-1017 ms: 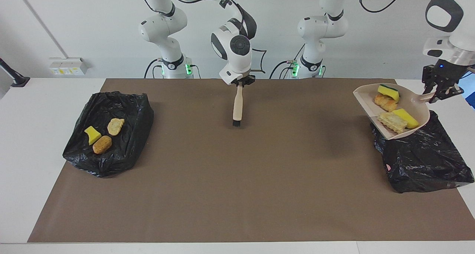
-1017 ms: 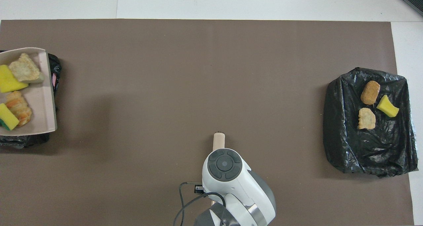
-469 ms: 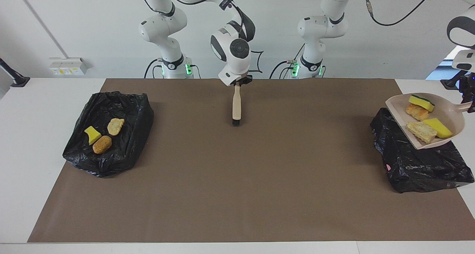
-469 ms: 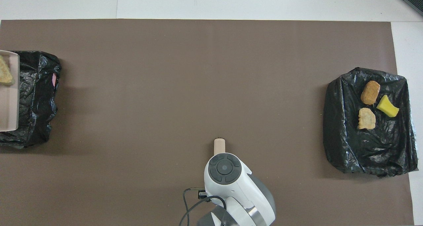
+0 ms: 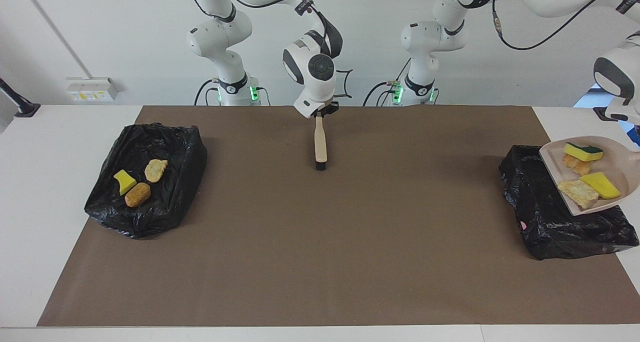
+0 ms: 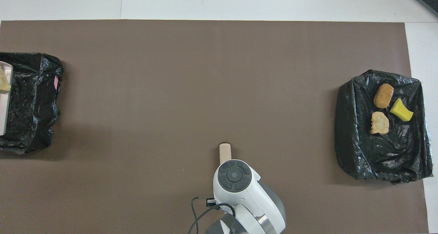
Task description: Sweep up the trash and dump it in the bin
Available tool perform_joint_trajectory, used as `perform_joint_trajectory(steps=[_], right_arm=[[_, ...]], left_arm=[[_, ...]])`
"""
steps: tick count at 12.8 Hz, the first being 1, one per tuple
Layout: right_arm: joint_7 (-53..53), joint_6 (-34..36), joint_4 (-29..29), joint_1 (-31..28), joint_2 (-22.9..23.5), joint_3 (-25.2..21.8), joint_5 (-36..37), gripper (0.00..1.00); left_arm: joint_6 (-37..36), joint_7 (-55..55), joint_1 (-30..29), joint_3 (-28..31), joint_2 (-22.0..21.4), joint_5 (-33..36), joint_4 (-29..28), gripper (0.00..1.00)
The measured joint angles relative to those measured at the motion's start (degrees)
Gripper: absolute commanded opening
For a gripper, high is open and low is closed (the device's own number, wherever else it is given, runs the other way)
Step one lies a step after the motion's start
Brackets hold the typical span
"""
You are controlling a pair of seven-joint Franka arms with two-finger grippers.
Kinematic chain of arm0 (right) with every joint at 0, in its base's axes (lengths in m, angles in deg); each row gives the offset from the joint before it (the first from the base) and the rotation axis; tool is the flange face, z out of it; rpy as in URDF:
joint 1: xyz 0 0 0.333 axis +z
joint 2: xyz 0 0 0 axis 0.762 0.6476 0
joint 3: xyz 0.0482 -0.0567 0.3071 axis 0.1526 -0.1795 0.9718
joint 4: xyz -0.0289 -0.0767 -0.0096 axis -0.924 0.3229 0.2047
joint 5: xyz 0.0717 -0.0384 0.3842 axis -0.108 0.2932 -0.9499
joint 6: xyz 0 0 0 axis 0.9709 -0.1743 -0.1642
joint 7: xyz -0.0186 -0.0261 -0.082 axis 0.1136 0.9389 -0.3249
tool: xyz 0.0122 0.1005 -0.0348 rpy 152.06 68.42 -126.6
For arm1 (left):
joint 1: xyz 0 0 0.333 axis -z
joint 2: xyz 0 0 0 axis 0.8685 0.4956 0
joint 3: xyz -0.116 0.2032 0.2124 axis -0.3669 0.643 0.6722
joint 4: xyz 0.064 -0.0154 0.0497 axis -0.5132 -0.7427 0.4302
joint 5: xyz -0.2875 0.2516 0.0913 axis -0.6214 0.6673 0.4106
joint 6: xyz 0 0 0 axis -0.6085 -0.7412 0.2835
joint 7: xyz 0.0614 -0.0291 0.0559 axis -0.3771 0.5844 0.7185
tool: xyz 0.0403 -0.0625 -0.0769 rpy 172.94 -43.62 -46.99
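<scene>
**A:** Where is the trash?
**B:** Four pieces [image 5: 582,152] lie in the pan [image 5: 620,169], tilted over the bag [image 5: 550,217] at the mat's left-arm edge. Three more [image 5: 137,194] lie on the other bag [image 5: 165,192].
**A:** And the claws?
**B:** The right gripper [image 5: 322,113] waits, clamped on the brush [image 5: 320,144]. The left gripper is out of frame, presumably gripping the pan's handle. We should tip the lip down slowly, over the bag's middle.

Left arm raised, right arm low, tools closed

The right tool [image 5: 320,113] hangs near the worktop's middle, at the robots' edge, wrist pointing down, fingers closed. The left arm stretches to three o'clock in the facing view; its closed tool lies outside both views.
</scene>
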Motion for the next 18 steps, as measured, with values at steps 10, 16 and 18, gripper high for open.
perform_joint_trajectory(steps=[10, 16, 18], right_arm=[[1.24, -2.75, -0.75, 0.0, 0.38, -0.02, -0.06, 0.73], [1.25, -2.95, 0.67, -0.01, 0.4, -0.03, -0.14, 1.0], [1.25, -1.76, 2.65, -0.11, 0.34, -0.26, -0.14, 1.0]], left_arm=[[-3.45, 9.06, 1.64, -1.6, 0.97, 19.78, 0.43, 0.0], [-9.62, 9.08, 1.6, -4.03, -1.27, 17.25, 4.27, 0.0], [-12.15, 9.2, 1.66, -6.19, -1.76, 12.55, 4.29, 0.0]])
